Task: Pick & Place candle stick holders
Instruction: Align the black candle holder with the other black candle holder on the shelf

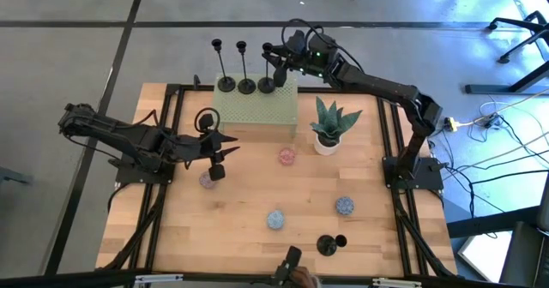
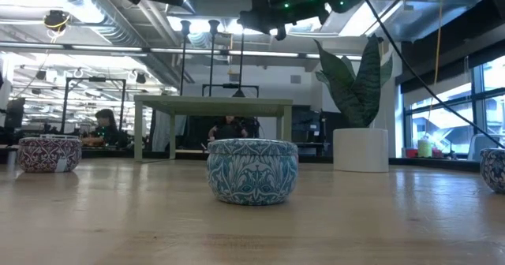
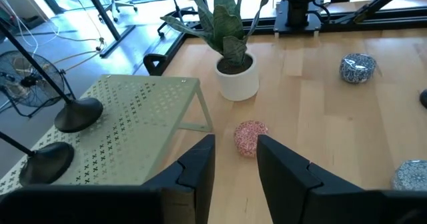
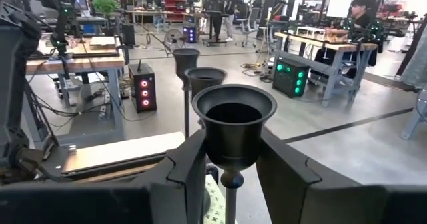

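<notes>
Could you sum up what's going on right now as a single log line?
right gripper: shut on third candlestick holder, on green stand | left gripper: waiting, empty | fourth candlestick holder: on table

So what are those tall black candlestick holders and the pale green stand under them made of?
The tall black candlestick holders look like metal with a smooth satin-black coat: thin stems, and a soft sheen on the cup. The pale green stand seems to be painted sheet metal, punched with small cross-shaped holes. Neither is certain by sight.

left hand (image 1: 216, 155): fingers parted, empty | right hand (image 1: 273, 59): clamped, raised
</notes>
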{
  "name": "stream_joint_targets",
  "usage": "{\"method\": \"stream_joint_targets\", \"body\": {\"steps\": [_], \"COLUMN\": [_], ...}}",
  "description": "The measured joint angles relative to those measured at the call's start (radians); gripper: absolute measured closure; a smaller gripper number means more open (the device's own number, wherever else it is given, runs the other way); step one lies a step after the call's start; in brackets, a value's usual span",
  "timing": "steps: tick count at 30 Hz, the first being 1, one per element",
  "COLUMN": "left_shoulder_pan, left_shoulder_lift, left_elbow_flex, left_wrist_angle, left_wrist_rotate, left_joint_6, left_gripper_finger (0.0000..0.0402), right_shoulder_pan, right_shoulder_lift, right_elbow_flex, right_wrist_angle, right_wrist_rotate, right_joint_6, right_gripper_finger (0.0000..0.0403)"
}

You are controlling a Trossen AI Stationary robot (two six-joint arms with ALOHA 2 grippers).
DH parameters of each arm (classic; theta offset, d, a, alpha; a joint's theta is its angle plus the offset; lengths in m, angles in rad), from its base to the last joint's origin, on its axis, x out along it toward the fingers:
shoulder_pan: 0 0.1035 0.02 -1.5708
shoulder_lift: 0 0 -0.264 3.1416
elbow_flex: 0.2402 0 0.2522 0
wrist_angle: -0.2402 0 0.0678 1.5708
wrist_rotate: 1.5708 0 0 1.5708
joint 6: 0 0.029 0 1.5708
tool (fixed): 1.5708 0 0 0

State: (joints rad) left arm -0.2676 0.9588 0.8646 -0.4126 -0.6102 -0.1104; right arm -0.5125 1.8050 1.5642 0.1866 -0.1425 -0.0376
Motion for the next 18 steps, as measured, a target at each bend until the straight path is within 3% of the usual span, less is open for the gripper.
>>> {"method": "stream_joint_targets", "body": {"steps": [18], "left_shoulder_pan": [0.000], "left_shoulder_lift": [0.000], "left_elbow_flex": [0.000], "left_wrist_angle": [0.000], "left_wrist_rotate": [0.000], "left_joint_6": [0.000], "left_gripper_finger": [0.0295], "right_shoulder_pan": [-0.024], "right_shoulder_lift": [0.041], "right_elbow_flex": [0.000], "right_wrist_angle": [0.029], "right_wrist_rotate": [0.000], "right_joint_6": [0.042], "right_gripper_finger": [0.0278]}}
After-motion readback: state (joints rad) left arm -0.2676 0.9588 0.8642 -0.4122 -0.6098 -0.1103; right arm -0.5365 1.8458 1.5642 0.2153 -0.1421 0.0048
